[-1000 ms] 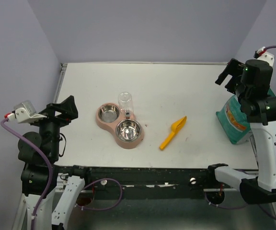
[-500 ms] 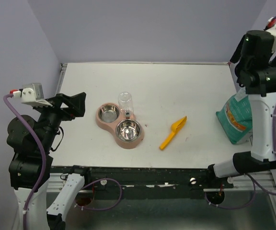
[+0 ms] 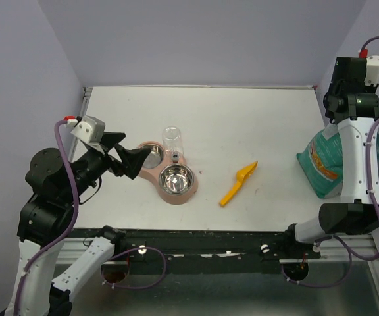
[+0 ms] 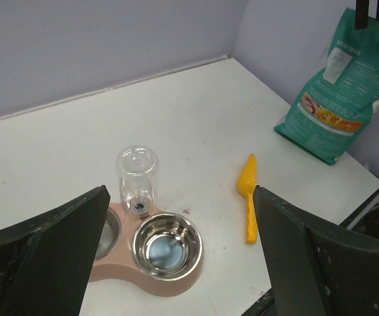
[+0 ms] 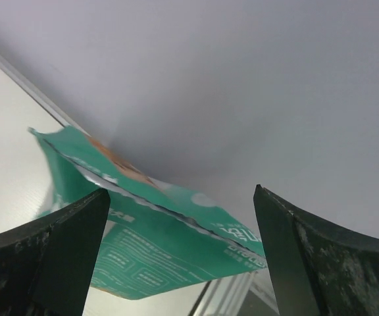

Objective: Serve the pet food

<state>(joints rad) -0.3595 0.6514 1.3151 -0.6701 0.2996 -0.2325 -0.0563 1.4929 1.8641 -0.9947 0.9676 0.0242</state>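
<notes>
Teal-green bag (image 3: 324,164) upright at the right edge of the table (image 3: 242,118); pet food itself hidden from view.
Left gripper (image 3: 129,157) hangs over the pink double bowl (image 3: 176,199), right gripper (image 5: 179,192) above the bag's top; both sets of jaws spread wide, holding nothing. Yellow scoop (image 3: 237,183) lies between.

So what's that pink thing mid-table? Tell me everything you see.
The pink feeder is a peanut-shaped, plastic-looking tray lying flat on the white table, left of the yellow scoop. Two shiny metal bowls sit in it, the nearer one empty; a clear upturned bottle stands upright at its far edge. Nothing else visibly touches it.
</notes>
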